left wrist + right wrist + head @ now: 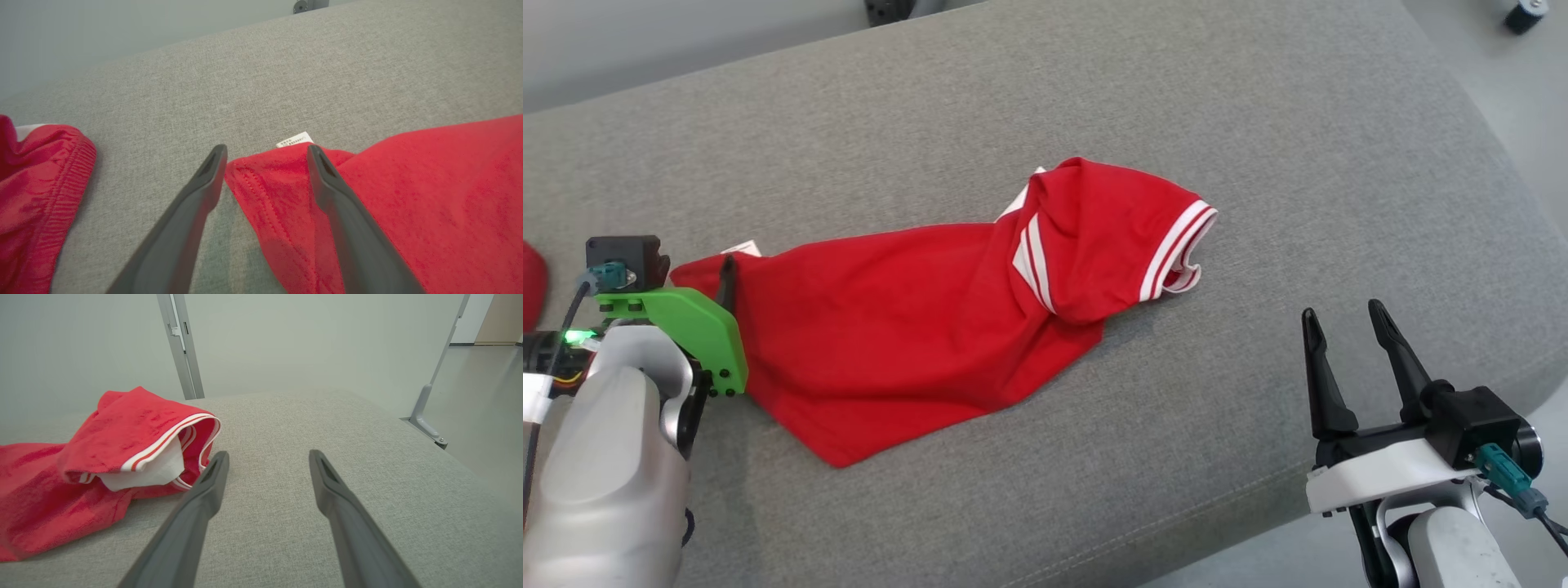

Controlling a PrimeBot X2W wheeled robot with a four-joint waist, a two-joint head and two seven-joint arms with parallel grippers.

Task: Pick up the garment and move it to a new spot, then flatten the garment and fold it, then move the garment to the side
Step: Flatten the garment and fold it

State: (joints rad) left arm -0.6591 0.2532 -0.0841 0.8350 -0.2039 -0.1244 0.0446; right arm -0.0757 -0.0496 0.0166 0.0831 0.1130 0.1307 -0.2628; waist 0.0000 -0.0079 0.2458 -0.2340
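Note:
The garment (915,327), a red shirt with white-striped sleeve cuffs, lies crumpled on the grey cushion (1176,98). One sleeve is folded over on its right side (1127,237). My left gripper (266,150) is open and straddles the shirt's left corner (282,183), beside a small white label (295,139). In the head view one of its dark fingers (727,284) rests at that corner, next to the green bracket. My right gripper (1342,314) stands open with nothing in it at the lower right, apart from the sleeve cuff (163,445), which lies left of its fingers (204,494).
Another red cloth (36,196) with an elastic hem lies at the far left of the cushion (531,282). The cushion's front edge runs just under my right gripper, with floor beyond. Grey metal posts (179,347) stand behind the cushion, and bare grey fabric spreads behind and right of the shirt.

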